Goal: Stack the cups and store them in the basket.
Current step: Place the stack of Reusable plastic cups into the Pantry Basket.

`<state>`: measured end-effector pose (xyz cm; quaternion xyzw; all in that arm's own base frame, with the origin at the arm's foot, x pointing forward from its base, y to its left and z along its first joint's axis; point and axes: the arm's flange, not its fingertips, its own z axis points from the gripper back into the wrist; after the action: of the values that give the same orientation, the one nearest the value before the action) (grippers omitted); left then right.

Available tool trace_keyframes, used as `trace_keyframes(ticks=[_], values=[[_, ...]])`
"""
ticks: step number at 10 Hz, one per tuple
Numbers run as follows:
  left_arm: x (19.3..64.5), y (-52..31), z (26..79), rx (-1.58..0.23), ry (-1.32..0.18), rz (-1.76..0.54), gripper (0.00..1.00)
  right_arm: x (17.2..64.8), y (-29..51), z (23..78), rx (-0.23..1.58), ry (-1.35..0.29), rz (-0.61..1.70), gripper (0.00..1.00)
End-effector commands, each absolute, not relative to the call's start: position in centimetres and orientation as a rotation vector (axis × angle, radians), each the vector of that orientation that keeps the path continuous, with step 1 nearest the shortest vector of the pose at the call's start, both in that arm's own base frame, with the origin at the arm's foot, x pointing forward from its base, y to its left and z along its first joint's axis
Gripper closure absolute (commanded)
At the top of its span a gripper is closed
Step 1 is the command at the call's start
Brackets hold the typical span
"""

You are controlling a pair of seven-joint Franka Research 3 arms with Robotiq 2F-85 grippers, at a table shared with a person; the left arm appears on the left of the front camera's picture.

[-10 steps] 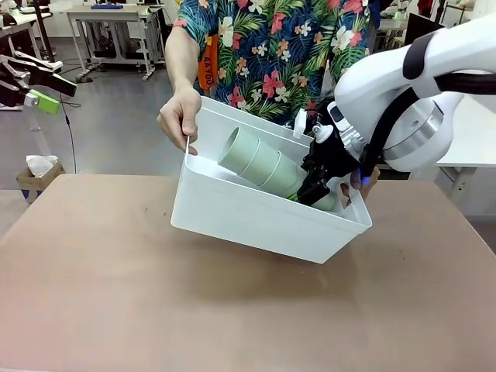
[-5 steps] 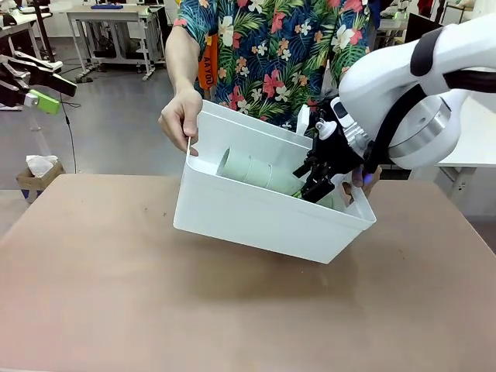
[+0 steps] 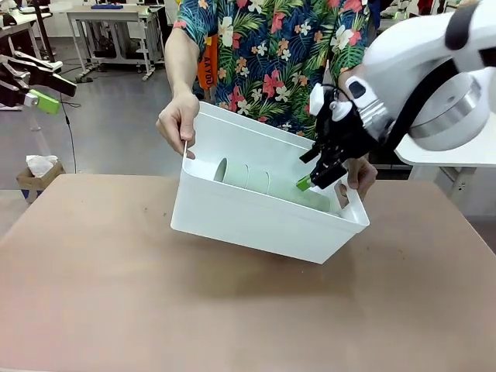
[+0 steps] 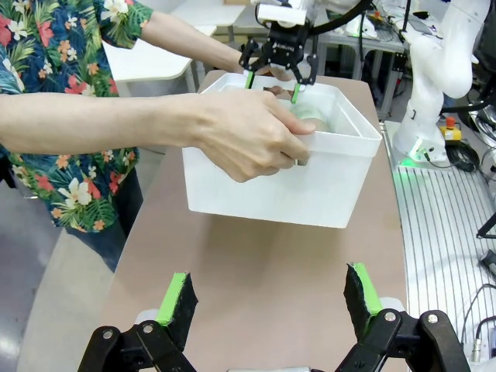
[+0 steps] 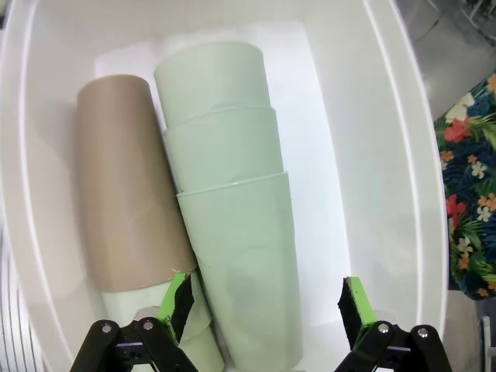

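The white basket (image 3: 256,221) is held tilted above the table by a person's hands (image 3: 180,120) at both ends. Inside it lies a stack of mint green cups (image 3: 260,180) on its side. The right wrist view looks down on that stack (image 5: 229,225) with a tan-brown cup (image 5: 128,186) lying beside it against the basket wall (image 5: 387,155). My right gripper (image 3: 318,172) hangs open just above the basket's right end, its fingers (image 5: 180,302) apart over the stack and touching nothing. My left gripper (image 4: 269,294) is open and empty, well back from the basket (image 4: 294,186).
The brown table (image 3: 116,294) lies bare below and in front of the basket. The person stands at the far edge, one hand (image 4: 248,136) gripping the near rim in the left wrist view. Farther off in that view are my right gripper (image 4: 280,62) and another white arm (image 4: 442,70).
The mint cup stack has sunk from a raised tilt to lie low in the basket. My right gripper has let go of it and lifted up and to the right.
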<state>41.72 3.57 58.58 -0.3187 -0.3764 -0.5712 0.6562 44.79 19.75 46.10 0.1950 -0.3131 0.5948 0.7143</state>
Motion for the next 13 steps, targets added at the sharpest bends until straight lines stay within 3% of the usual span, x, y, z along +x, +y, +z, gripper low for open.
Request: trace_keyframes(ticks=[1, 7, 13], values=[[41.6, 3.4, 58.8, -0.732, -0.853, -1.289, 0.0, 44.6, 18.5, 48.7, 0.467, -0.714, 1.316, 0.0], [41.6, 3.4, 58.8, -0.732, -0.853, -1.289, 0.0, 45.1, 6.3, 54.6, 0.657, -0.914, 1.183, 0.0], [41.6, 3.4, 58.8, -0.732, -0.853, -1.289, 0.0, 43.5, -9.6, 51.4, 0.775, -1.065, 1.109, 0.0]])
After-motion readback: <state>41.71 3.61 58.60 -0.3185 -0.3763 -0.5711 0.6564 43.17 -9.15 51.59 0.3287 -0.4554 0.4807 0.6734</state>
